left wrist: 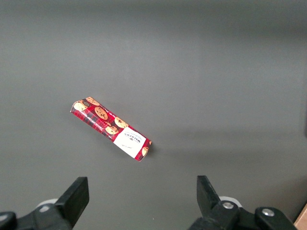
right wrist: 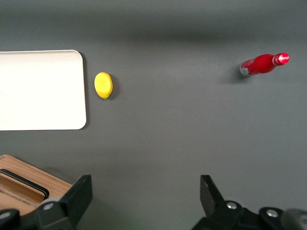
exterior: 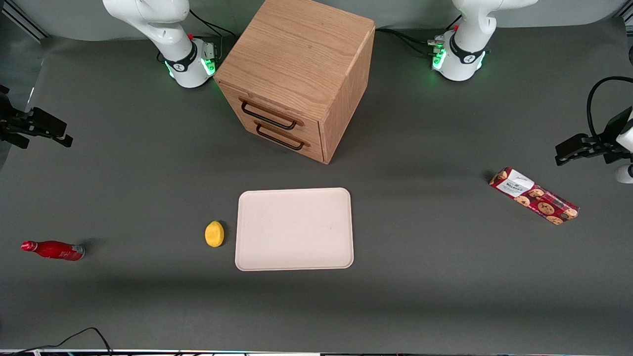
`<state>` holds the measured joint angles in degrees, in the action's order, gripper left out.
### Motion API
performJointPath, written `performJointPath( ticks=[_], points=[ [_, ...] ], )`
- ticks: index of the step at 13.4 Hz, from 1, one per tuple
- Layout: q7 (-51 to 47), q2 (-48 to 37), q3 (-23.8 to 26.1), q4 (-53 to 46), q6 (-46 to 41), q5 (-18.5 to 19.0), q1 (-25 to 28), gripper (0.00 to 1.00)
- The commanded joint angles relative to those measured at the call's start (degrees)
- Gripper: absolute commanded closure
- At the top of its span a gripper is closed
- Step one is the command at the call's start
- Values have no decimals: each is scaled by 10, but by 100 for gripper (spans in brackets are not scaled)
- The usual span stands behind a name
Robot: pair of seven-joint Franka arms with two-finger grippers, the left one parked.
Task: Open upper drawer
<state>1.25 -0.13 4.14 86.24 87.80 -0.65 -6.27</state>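
The oak cabinet point(exterior: 296, 54) stands at the back middle of the table. Its upper drawer point(exterior: 269, 110) is shut, with a thin dark bar handle point(exterior: 269, 117). The bottom drawer point(exterior: 284, 136) just below it is shut too. My gripper point(exterior: 62, 133) hangs above the table toward the working arm's end, far off sideways from the cabinet. It is open and empty, as the right wrist view point(right wrist: 145, 186) shows, with bare table between its fingers. A corner of the cabinet point(right wrist: 21, 189) shows beside one finger in that view.
A cream tray point(exterior: 294, 230) lies nearer the front camera than the cabinet, with a yellow lemon point(exterior: 214, 234) beside it. A red bottle point(exterior: 53, 250) lies toward the working arm's end. A cookie box point(exterior: 534, 196) lies toward the parked arm's end.
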Motion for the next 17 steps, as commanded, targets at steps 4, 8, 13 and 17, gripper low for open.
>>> performJointPath(
  ticks=[4,8,13,17],
  points=[
    [-16,2,-5,-5,1,3,2,0],
    [-15,2,-4,-5,-1,5,2,0],
    [-14,2,-4,-5,-4,2,6,0],
    [-15,0,1,-5,-8,0,33,0]
  ],
)
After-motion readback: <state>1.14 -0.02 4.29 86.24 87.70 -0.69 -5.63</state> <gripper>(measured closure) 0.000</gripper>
